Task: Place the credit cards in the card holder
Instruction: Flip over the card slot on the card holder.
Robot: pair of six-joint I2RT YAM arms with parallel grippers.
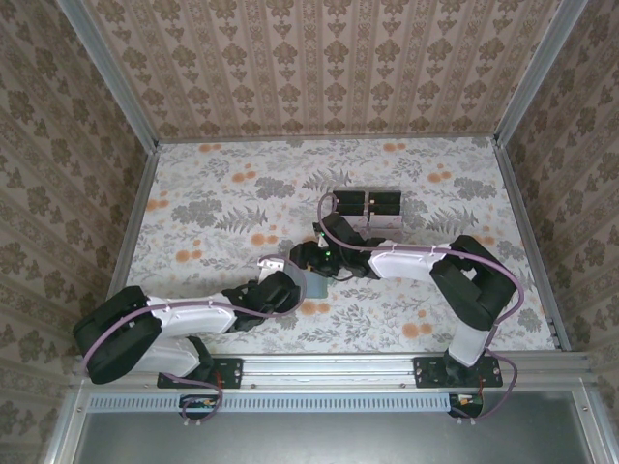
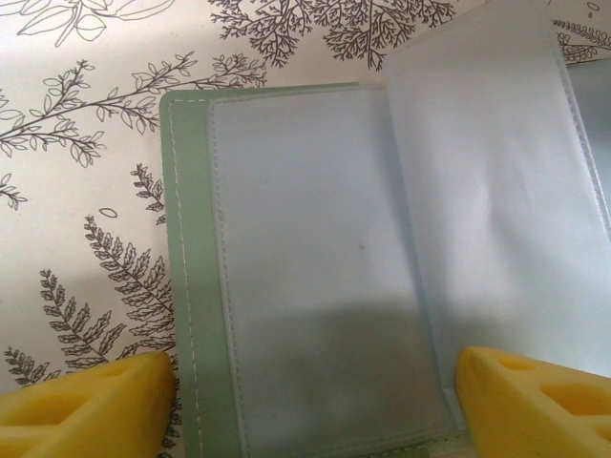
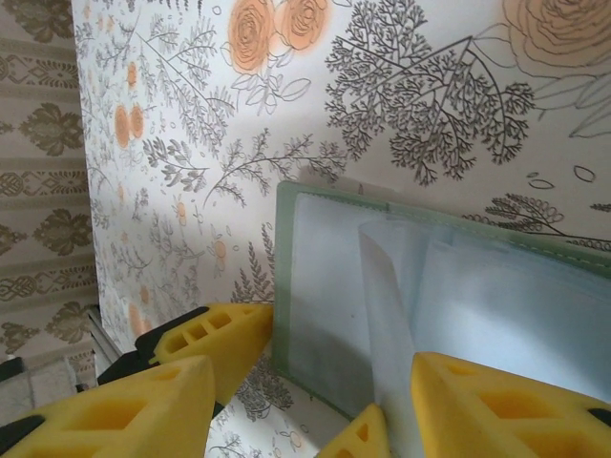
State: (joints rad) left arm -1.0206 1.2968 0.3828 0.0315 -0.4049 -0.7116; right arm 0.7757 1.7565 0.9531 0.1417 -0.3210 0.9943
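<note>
The green card holder (image 2: pixel 186 286) lies open on the flowered table, its pale clear sleeves (image 2: pixel 315 258) facing up; it also shows in the top view (image 1: pixel 316 283). One sleeve leaf (image 3: pixel 387 315) stands up, curled. My left gripper (image 2: pixel 313 374) is open just above the holder, and its yellow fingers (image 3: pixel 215 334) straddle the left page. One finger sits by the green edge, the other by the raised leaf. My right gripper (image 3: pixel 310 386) hovers open over the same page from the other side. I cannot tell any credit cards apart from the pale sleeves.
A clear tray with black blocks (image 1: pixel 372 208) stands behind the right arm, toward the back of the table. Both arms meet at the table's middle (image 1: pixel 300 271). Papered walls close off the left, back and right sides.
</note>
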